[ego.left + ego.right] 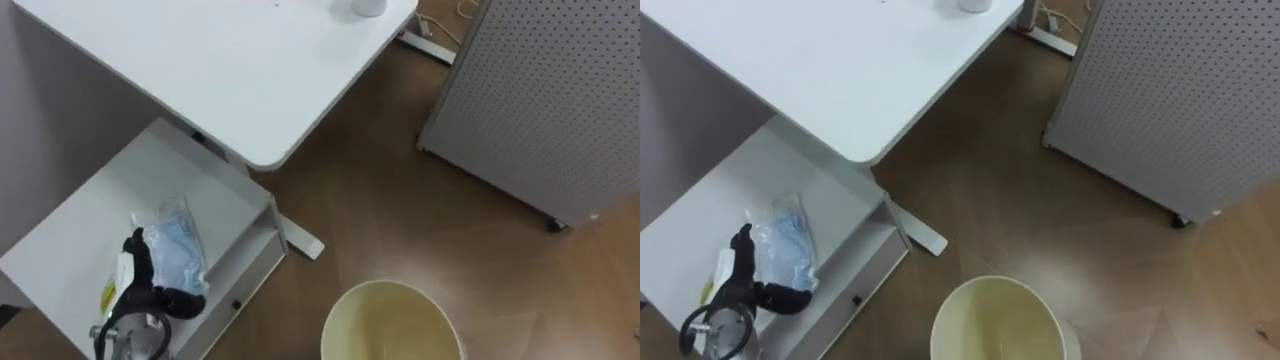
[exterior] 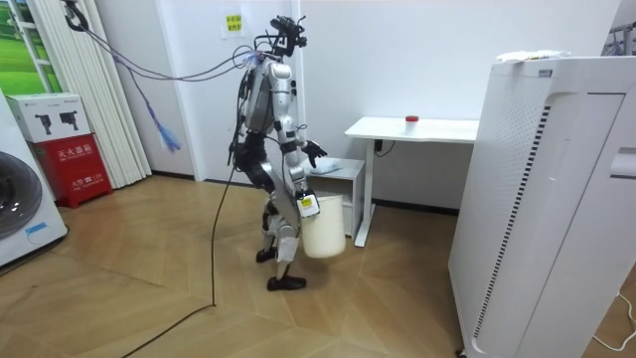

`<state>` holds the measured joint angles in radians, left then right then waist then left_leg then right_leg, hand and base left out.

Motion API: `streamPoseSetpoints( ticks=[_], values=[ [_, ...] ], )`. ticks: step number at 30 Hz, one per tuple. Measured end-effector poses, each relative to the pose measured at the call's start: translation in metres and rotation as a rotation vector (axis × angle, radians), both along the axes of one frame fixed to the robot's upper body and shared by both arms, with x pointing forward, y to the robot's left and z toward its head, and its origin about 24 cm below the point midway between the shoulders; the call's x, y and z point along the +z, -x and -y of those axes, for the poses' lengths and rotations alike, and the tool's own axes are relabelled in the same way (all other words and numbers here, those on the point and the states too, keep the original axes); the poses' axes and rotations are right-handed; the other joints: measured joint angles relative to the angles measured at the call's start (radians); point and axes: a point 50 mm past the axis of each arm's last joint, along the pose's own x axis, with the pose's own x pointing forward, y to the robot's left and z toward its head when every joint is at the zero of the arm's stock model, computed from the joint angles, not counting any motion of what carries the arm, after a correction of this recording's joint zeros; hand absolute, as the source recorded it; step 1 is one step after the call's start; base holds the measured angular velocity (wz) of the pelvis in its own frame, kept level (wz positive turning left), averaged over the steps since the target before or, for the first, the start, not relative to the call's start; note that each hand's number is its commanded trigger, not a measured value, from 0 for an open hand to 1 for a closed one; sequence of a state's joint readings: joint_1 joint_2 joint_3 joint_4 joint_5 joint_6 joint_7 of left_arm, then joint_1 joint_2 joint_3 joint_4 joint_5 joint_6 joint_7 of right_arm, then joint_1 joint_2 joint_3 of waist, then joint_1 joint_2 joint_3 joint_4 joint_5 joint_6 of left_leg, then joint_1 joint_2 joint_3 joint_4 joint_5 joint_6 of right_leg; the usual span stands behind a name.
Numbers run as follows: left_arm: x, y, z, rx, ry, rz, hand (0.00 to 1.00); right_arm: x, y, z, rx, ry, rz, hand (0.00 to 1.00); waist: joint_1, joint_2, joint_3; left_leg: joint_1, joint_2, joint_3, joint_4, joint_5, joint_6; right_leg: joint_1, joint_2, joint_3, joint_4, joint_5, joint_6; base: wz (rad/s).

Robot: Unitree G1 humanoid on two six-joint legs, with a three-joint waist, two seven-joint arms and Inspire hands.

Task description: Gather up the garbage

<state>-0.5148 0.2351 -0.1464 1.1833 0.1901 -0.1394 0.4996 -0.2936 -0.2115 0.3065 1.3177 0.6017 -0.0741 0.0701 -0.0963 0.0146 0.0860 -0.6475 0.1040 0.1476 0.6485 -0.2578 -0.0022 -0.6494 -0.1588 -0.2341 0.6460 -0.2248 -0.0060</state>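
One bag [image 1: 168,243] lies near the cabinet's [image 1: 120,190] edge beside open floor [image 1: 400,210].

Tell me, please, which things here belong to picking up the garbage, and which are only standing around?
For the job:
- plastic bag on the low cabinet
- left hand at the bag, fingers open
- cream bin held up in the right hand

Only standing around:
- white desk
- perforated panel
- small white object on the desk
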Motion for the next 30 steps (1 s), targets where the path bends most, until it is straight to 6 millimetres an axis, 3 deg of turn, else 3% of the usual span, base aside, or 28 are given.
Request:
streamPoseSetpoints(
  ticks=[5, 12, 19, 20, 21, 22, 23, 30],
  values=[
    [0.004, -0.001, -0.008, 0.015, -0.027, 0.01, 0.0, 0.0, 0.002, 0.005, -0.059, -0.031, 0.012, 1.0, -0.021, 0.001, 0.0005, -0.066, 0.024, -0.007, 0.076, -0.018, -0.004, -0.057, 0.012, 0.009, 0.053, -0.013, -0.011, -0.04],
    [0.009, -0.005, -0.017, -0.006, -0.119, -0.016, 0.0, 0.004, -0.004, 0.005, -0.116, -0.07, 0.068, 1.0, -0.063, -0.007, 0.0033, -0.147, 0.025, 0.006, 0.124, -0.02, -0.002, -0.156, 0.002, 0.027, 0.119, -0.013, -0.022, -0.05],
    [0.013, -0.01, -0.017, -0.054, -0.198, -0.047, 0.0, 0.005, -0.005, 0.003, -0.099, -0.072, 0.076, 1.0, -0.088, -0.008, 0.0034, -0.187, 0.04, 0.007, 0.156, -0.034, 0.002, -0.188, 0.005, 0.02, 0.133, -0.016, -0.027, -0.02],
    [0.013, -0.01, -0.017, -0.068, -0.22, -0.056, 0.29, 0.005, -0.005, 0.003, -0.101, -0.079, 0.078, 1.0, -0.092, -0.008, 0.0034, -0.191, 0.042, 0.006, 0.16, -0.036, 0.002, -0.19, 0.005, 0.018, 0.133, -0.016, -0.027, 0.0],
    [0.014, -0.011, -0.017, -0.076, -0.234, -0.059, 0.71, 0.006, -0.005, 0.003, -0.106, -0.087, 0.085, 1.0, -0.094, -0.008, 0.0034, -0.2, 0.042, 0.004, 0.165, -0.038, 0.002, -0.195, 0.005, 0.015, 0.135, -0.017, -0.027, 0.0],
    [0.015, -0.012, -0.017, -0.081, -0.245, -0.062, 0.93, 0.006, -0.006, 0.003, -0.106, -0.088, 0.088, 1.0, -0.094, -0.008, 0.0033, -0.206, 0.043, 0.004, 0.167, -0.038, 0.003, -0.2, 0.005, 0.016, 0.136, -0.017, -0.027, 0.0],
    [0.017, -0.014, -0.017, -0.096, -0.272, -0.064, 1.0, 0.007, -0.007, 0.004, -0.111, -0.094, 0.095, 1.0, -0.094, -0.008, 0.0033, -0.219, 0.043, 0.004, 0.171, -0.039, 0.004, -0.213, 0.006, 0.018, 0.138, -0.016, -0.026, 0.0],
    [0.047, -0.027, -0.039, -0.07, -0.448, -0.002, 1.0, 0.011, -0.006, 0.008, -0.145, -0.141, 0.116, 1.0, -0.095, -0.009, 0.003, -0.272, 0.042, 0.002, 0.201, -0.045, 0.008, -0.265, 0.004, 0.026, 0.165, -0.017, -0.024, 0.0]
  ],
)
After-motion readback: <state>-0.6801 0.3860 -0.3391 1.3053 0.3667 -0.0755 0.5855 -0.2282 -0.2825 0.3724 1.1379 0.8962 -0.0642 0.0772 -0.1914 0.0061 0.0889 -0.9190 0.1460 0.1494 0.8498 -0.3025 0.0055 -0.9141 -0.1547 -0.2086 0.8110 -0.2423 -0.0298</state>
